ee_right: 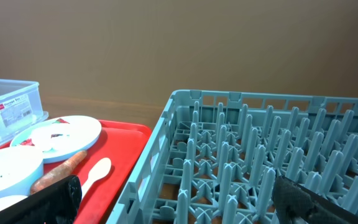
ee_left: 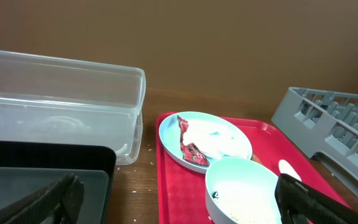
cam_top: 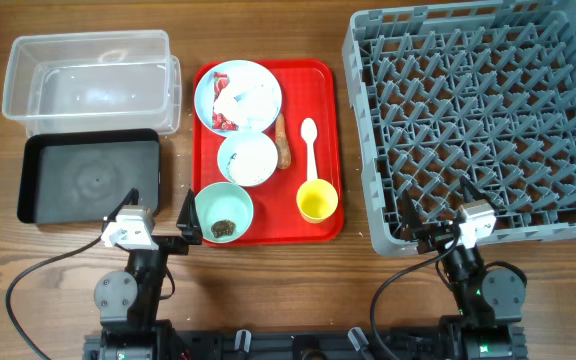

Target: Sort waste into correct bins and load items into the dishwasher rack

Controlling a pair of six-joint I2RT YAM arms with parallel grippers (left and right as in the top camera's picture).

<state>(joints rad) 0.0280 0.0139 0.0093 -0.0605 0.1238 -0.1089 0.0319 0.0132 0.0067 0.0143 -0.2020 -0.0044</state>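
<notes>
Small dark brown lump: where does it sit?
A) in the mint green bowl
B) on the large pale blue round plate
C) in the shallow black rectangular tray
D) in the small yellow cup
A: the overhead view shows the small dark brown lump lying inside the mint green bowl, which stands on the flat red serving tray.

You have a flat red rectangular plastic serving tray (cam_top: 328,100) lying mid-table on the brown wooden table (cam_top: 268,300). Near its front edge you can see two thin black cables (cam_top: 9,295) curling across the wood, one on each side. Beyond the table stands a plain brown wall (ee_left: 229,37).
</notes>
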